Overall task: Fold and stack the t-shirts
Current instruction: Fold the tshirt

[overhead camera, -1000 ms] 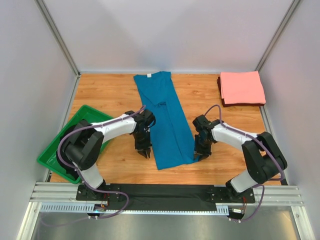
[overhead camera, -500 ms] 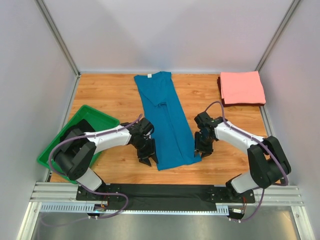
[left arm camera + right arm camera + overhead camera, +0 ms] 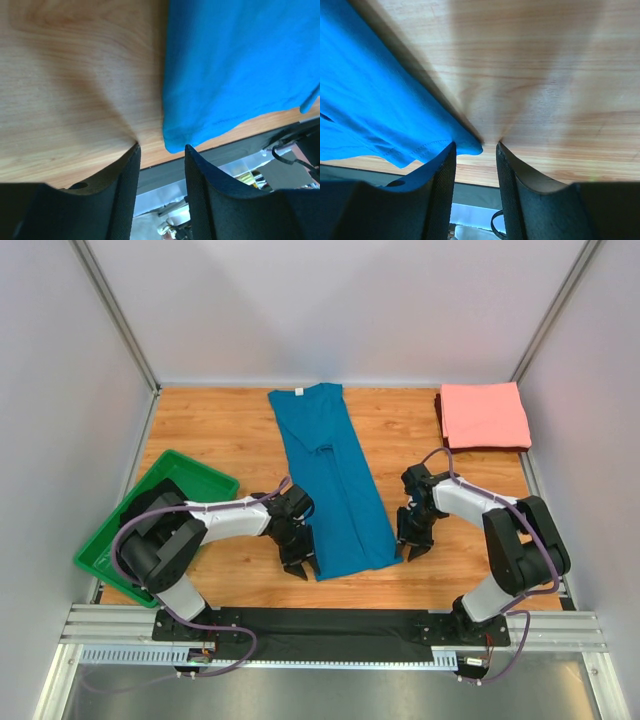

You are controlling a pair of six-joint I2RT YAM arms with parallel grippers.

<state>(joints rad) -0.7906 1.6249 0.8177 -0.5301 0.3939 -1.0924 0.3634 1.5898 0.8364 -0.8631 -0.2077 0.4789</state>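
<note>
— What surface is this?
— A wooden table (image 3: 215,430) enclosed by pale walls (image 3: 350,300), with a green tray (image 3: 200,470) at its left edge.
— Where are the shirts?
— The teal t-shirt (image 3: 335,490) lies lengthwise mid-table, folded narrow. The pink t-shirt (image 3: 484,415) sits folded in the far right corner.
— And the grippers?
— The left gripper (image 3: 301,566) and right gripper (image 3: 415,549), both spread and empty, flank the near corners of the teal hem.

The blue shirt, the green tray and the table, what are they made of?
The blue shirt looks like soft, matte cloth: it lies limp, with a stitched hem. The green tray is probably hard plastic: even colour, moulded raised rim. The table shows wood grain and looks smooth; perhaps laminate.
</note>
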